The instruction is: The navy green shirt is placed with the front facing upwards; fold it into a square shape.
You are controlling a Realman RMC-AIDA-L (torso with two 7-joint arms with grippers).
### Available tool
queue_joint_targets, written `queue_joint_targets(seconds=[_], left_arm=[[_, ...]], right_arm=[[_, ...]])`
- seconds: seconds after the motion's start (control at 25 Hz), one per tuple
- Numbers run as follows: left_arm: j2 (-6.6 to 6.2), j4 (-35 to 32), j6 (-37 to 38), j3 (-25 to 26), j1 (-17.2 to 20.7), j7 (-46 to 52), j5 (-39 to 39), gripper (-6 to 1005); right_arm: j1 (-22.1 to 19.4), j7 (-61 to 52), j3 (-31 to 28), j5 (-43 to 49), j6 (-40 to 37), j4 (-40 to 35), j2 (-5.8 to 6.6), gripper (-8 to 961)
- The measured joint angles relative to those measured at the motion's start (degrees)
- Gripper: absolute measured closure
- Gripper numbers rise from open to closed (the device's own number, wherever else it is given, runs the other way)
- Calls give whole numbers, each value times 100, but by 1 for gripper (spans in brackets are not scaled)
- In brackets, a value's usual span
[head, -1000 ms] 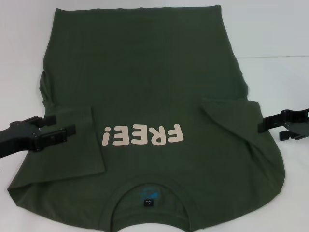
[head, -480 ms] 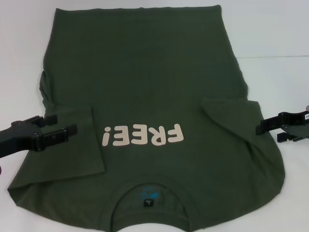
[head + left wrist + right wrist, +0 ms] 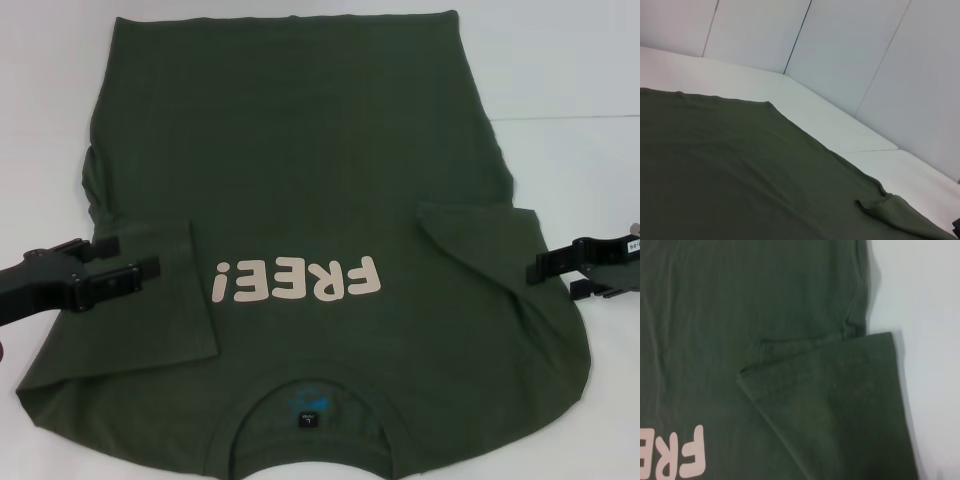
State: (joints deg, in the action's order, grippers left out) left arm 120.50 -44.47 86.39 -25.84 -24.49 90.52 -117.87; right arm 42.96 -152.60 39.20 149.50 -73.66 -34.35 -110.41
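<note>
One dark olive-green cotton T-shirt (image 3: 300, 200) with cream "FREE!" print (image 3: 298, 279) lies flat on the white table (image 3: 570, 70), both sleeves folded inward. Two black grippers, left gripper (image 3: 125, 265) and right gripper (image 3: 548, 268), hover at its edges with fingers parted, grasping nothing.

The navy green shirt (image 3: 755, 315) fills most of the view, its sleeve (image 3: 840, 400) folded in over the chest. Cream letters (image 3: 680, 455) show beside it; white table (image 3: 925, 315) borders the cloth.
</note>
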Motion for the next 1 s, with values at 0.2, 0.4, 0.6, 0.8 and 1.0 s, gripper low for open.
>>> queue_joint_targets(seconds=[0.2,0.4,0.6,0.8,1.0], left_arm=[[0,0,0,-10,3,1,6,137],[0,0,0,-11,6,7,10,137],[0,0,0,-3,14,6,14,138],[0,0,0,0,15,4,18,138],[0,0,1,0,15,2,19,138]], right_arm=[[-7,2,0,0,3,28,-1,160],[-5,2,0,-5,3,57,-4,160],[26,2,0,-13,2,103,-8,160],[54,2,0,-36,-33,108,-16,159],[68,2,-10,-53,-53,108,-30,159]])
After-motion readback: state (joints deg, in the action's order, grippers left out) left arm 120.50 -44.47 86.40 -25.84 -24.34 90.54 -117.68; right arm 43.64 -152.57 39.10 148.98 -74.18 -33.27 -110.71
